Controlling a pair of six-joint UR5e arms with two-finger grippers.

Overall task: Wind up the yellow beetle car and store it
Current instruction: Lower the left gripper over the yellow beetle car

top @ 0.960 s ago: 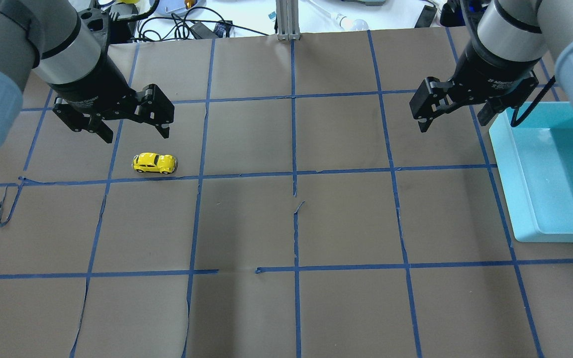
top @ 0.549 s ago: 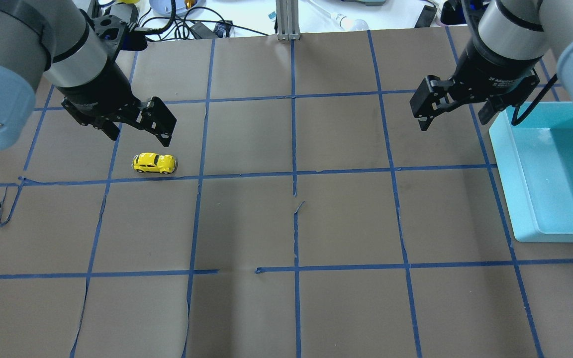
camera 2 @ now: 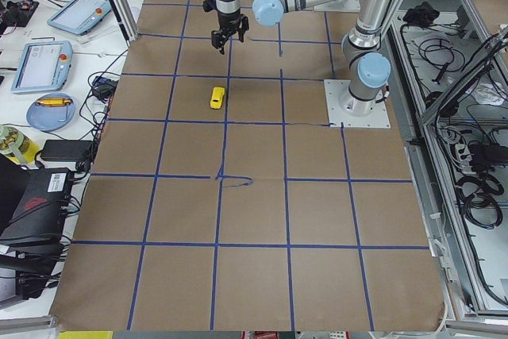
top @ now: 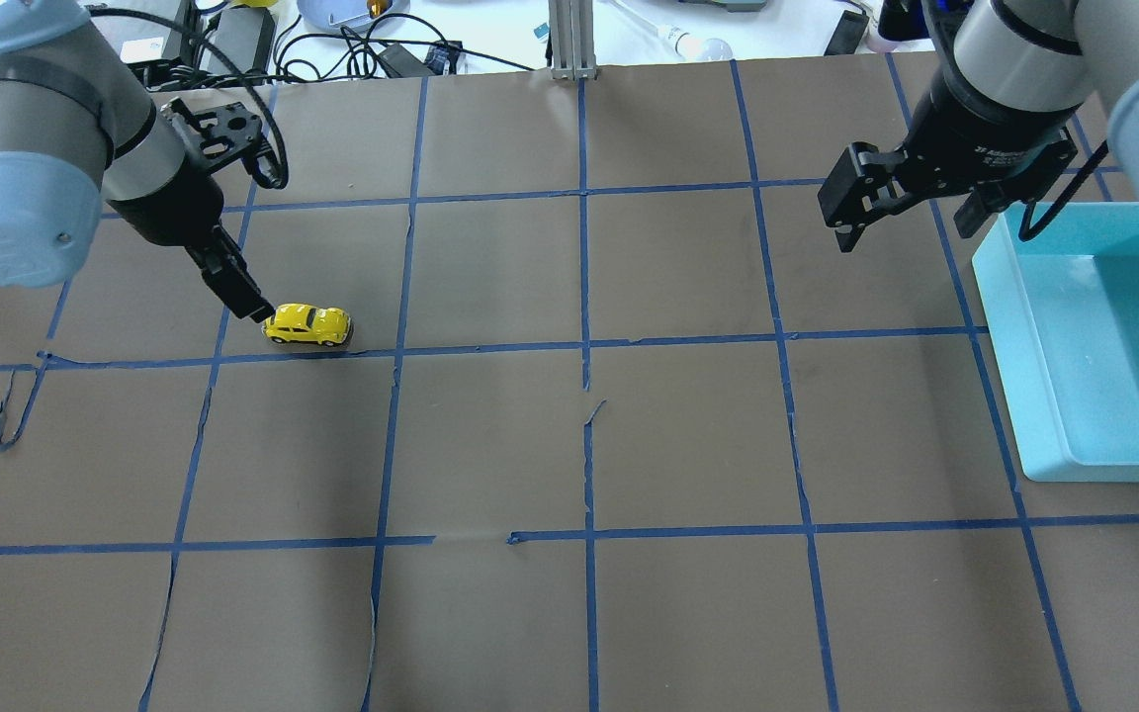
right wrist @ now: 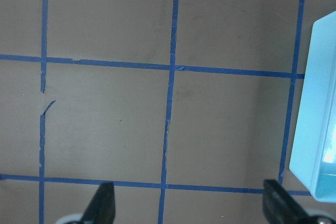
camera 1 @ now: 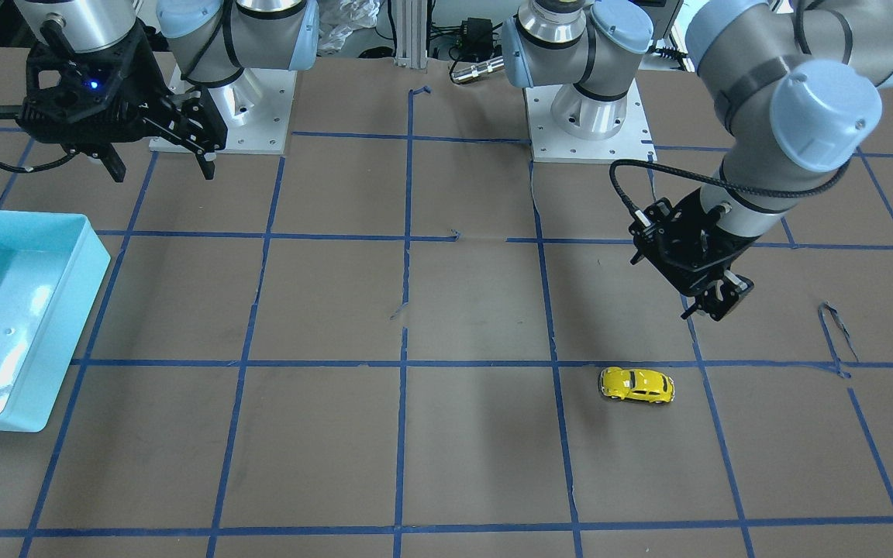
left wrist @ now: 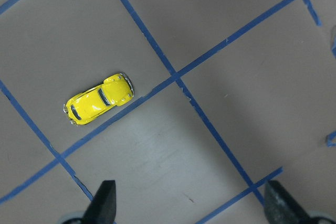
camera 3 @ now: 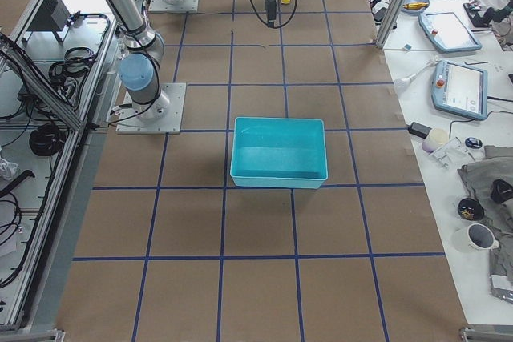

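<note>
The yellow beetle car [top: 307, 323] stands on its wheels on the brown paper, just above a blue tape line; it also shows in the front view [camera 1: 637, 385] and the left wrist view [left wrist: 98, 98]. My left gripper [top: 251, 307] is open and empty, above the car and beside its left end, seen edge-on from overhead. In the left wrist view the car lies above and left of the gripper [left wrist: 191, 205]. My right gripper [top: 906, 229] is open and empty, raised at the left of the teal bin [top: 1014, 346].
The teal bin [camera 1: 98, 263] holds nothing that I can see; its edge shows in the right wrist view [right wrist: 315, 103]. Blue tape marks a grid on the paper. Cables and small items lie beyond the table's far edge [top: 382, 54].
My left gripper has turned at the wrist and moved down toward the car's left end. The car has not moved. The right arm has barely moved.
</note>
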